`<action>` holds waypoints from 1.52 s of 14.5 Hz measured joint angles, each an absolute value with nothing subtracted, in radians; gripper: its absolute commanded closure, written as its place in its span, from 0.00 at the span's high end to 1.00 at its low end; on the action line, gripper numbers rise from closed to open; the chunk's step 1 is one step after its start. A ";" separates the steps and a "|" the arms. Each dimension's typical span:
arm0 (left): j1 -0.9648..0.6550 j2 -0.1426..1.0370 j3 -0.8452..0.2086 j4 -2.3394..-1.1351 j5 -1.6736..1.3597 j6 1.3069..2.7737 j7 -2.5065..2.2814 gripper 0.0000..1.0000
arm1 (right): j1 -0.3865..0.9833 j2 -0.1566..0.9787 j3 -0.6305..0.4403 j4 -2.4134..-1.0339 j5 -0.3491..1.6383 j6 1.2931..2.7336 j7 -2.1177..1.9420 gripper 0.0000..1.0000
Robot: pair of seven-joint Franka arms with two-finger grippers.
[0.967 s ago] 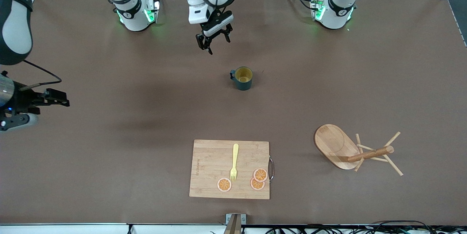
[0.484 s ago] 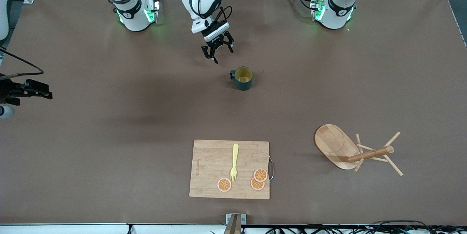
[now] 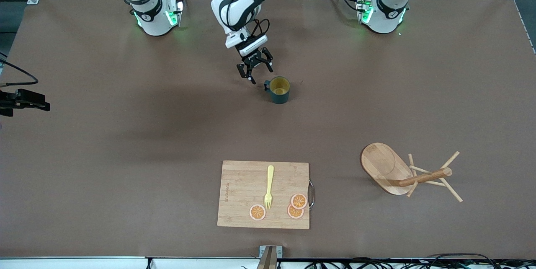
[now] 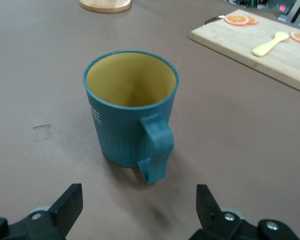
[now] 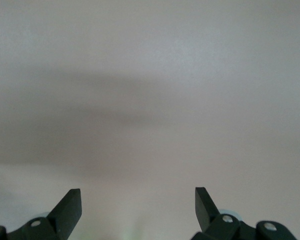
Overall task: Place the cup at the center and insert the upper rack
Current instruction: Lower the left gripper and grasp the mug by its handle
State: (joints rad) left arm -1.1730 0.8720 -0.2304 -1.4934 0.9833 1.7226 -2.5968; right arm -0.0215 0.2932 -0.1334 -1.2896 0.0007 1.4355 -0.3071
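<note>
We can make out pale lettering on the ribbed outer wall of the cup (image 4: 130,110), in the left wrist view, but only a fragment shows at the curve of the wall and we cannot read it as a word. A small line of print runs along one edge of the bamboo cutting board (image 3: 247,193) in the front view, too small for us to read. We find no other text, number or sign that can be read.

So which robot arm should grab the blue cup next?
The left one, probably. The left gripper is open and right beside the cup, facing its handle. The right gripper waits at the right arm's end of the table, away from the cup.
</note>
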 measured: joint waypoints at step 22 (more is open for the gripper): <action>-1.202 0.955 -0.191 -1.429 1.080 1.605 -2.709 0.50 | 0.030 0.006 -0.127 -1.451 0.009 1.330 -0.143 1.00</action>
